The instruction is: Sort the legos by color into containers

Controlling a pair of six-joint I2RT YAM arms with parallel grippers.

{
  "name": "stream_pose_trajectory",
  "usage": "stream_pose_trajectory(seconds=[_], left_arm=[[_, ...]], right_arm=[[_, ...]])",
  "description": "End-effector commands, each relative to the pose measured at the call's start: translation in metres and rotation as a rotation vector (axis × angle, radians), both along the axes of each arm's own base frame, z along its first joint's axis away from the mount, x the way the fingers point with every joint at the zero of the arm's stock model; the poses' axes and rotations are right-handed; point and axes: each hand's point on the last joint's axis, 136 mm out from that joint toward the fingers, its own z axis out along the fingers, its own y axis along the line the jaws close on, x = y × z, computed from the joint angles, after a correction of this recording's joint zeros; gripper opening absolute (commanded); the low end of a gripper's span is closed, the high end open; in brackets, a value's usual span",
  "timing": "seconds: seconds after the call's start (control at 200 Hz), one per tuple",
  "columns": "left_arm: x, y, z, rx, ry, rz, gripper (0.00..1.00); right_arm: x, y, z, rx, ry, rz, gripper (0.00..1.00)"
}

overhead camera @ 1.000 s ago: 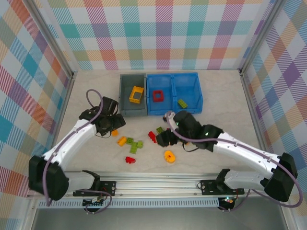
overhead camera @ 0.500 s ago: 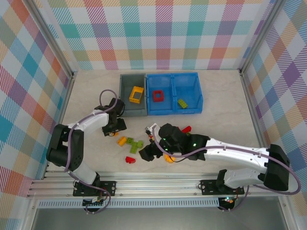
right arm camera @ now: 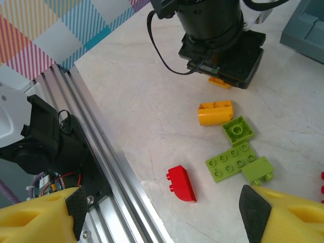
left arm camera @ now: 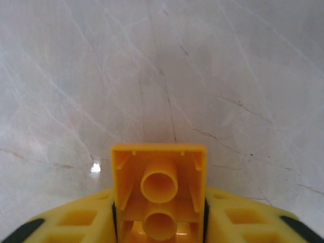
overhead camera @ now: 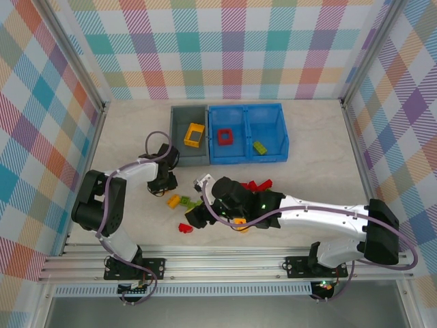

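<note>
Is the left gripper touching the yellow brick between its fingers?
Touching. The left wrist view shows the yellow brick flush between both fingers of the left gripper.

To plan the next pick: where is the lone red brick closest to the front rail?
In the top external view the red brick lies left of centre on the table, just nearer the rail than the green bricks.
</note>
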Motion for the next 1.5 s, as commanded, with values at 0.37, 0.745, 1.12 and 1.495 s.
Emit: stream_pose_trajectory(seconds=[0.37,0.745,1.12,1.495], left_arm=[[0.031,-0.046,0.156,-0.076,-0.265,-0.139,0.25],[0.167,-0.07,0.165,0.008,-0.277,-0.188,0.25],[0.236,-0.057,0.114,0.09,-0.24,-0.184,0.28],[0.235,-0.064,0.117,0.077,-0.24,-0.187,0.55]], right_arm=[[0.081,-0.038,0.061,0.031,-0.189,-0.367,0.8],[0.152,-0.01,0.095,0.151,-0.262,-0.471,0.8],[0.155,-0.005,0.079,0.136,-0.216,-0.471,0.81],[0.145,-0.024,0.064,0.106,-0.181,-0.48,0.81]])
